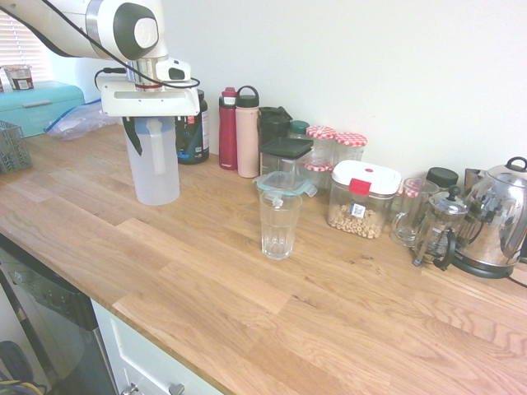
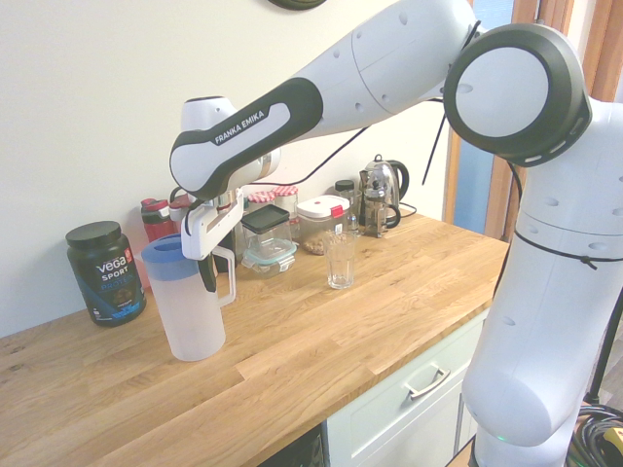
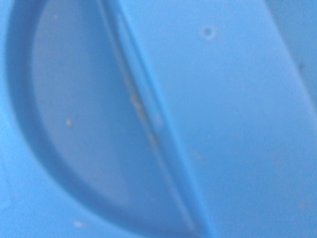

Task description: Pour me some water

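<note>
Gripper [image 2: 208,275] down over the upright pitcher [image 2: 191,309], fingers astride its handle [image 2: 229,277], grip not yet closed; next, clamping, lifting, carrying toward the glass [image 2: 341,260] well off to the side.

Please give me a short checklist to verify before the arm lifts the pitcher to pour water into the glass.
1. Gripper at the handle of the pitcher: ok.
2. Grip is firm: not yet.
3. Pitcher upright on the counter: ok.
4. Blue lid is on: ok.
5. Glass upright and apart from the pitcher: ok.
6. Water level inside the pitcher: cannot tell.
</note>
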Controlling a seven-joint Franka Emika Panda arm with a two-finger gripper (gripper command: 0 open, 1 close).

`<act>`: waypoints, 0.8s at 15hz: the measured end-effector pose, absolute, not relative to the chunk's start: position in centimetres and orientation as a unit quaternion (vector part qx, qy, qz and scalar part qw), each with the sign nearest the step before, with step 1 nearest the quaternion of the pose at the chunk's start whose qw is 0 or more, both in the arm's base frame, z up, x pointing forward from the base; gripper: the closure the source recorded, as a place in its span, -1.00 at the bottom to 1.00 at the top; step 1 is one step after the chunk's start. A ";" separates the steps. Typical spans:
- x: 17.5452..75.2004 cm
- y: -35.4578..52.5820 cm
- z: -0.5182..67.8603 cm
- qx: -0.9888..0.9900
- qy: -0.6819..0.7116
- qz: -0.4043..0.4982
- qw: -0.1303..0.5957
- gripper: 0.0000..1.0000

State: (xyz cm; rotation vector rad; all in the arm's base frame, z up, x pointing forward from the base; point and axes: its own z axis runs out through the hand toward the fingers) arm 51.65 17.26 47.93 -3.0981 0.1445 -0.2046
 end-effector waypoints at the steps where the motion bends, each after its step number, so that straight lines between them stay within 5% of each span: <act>1: 51.7 17.3 48.1 -0.997 0.046 -0.067 0.016 1.00; 12: 51.7 16.3 48.7 -0.996 0.054 -0.065 0.022 1.00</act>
